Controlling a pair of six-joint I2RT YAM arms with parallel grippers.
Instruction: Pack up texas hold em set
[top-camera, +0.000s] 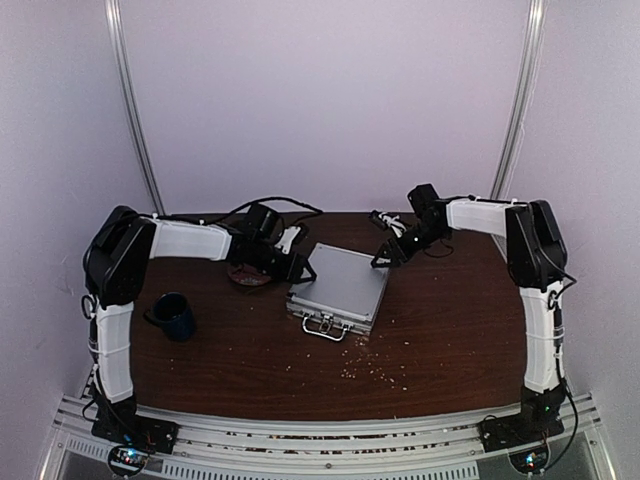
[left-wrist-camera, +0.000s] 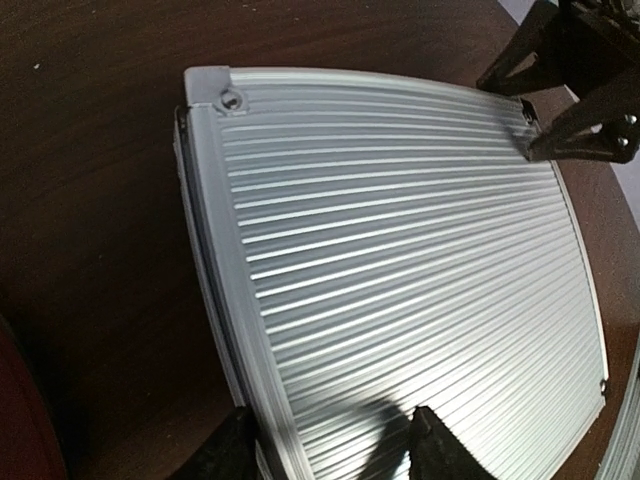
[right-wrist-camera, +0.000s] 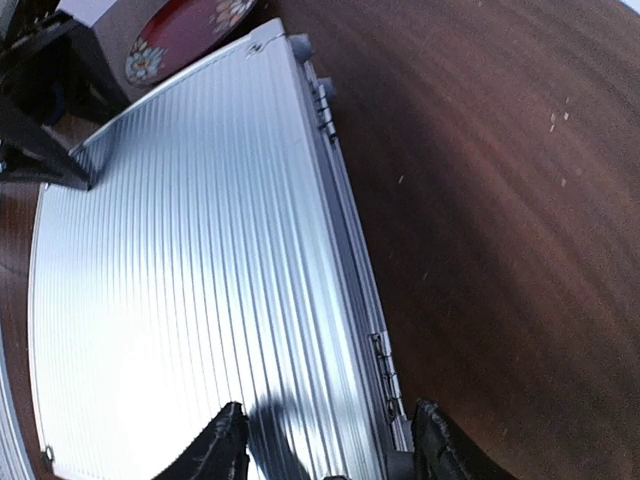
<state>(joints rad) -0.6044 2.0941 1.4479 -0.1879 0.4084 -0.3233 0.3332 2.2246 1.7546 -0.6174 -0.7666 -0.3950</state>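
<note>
Nearest the top camera is the metal rail (top-camera: 320, 425) that carries both arm bases at the near edge of the table (top-camera: 450, 340). Past it, about mid-table, the ribbed silver case (top-camera: 340, 285) lies flat with its lid down. Its handle (top-camera: 327, 328) and the latches face the near side.

No chips, dice, card box or disc show anywhere on the wood, so the contents are probably already inside. Only pale specks (top-camera: 380, 370) are scattered on the near side of the case, too small to identify.

The left gripper (top-camera: 290, 262) reaches in over the case's left edge. Its jaws are spread, one finger at the lid's edge and the other resting on the ribs, pinching nothing. The right gripper (top-camera: 385, 255) comes in at the far-right corner, also spread. In its wrist view one finger is over the lid and the other just beyond the hinged edge.

Both seem to be pressing or steadying the lid rather than holding it. The left wrist view shows a thin seam between lid and base, and I cannot tell whether the latches are fastened.

By my reading the packing is nearly done, with the lid to seat and the latches to snap. The red plate (top-camera: 250, 278) sits under the left wrist, and the dark mug (top-camera: 175, 315) stands well to the left.
</note>
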